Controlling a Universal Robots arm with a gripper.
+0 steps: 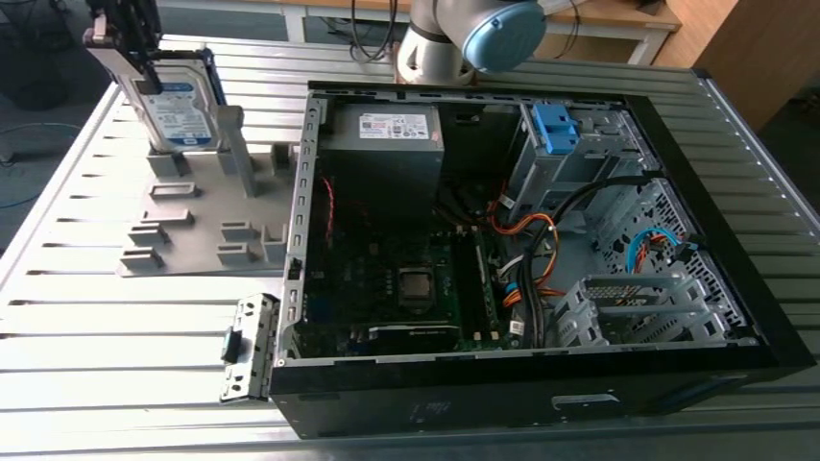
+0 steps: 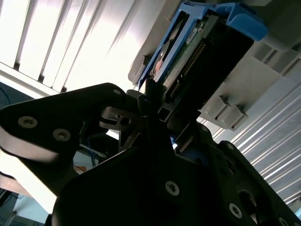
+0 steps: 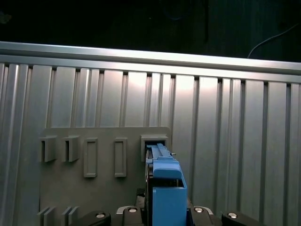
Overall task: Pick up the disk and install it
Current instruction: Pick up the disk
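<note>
The gripper (image 1: 126, 46) is being pinched on the upright disk (image 1: 180, 101) at the grey holder (image 1: 192, 223); pick-up is being judged underway, a straight lift being required.

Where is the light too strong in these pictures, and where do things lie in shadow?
Exterior view: glare whitens the table on that view's left; the computer case interior is dim. Second wrist view: the table ribs burn out, the pincer at the disk is a dark silhouette. First wrist view: a bright band along the table edge, black beyond; the grey holder is evenly lit.
</note>
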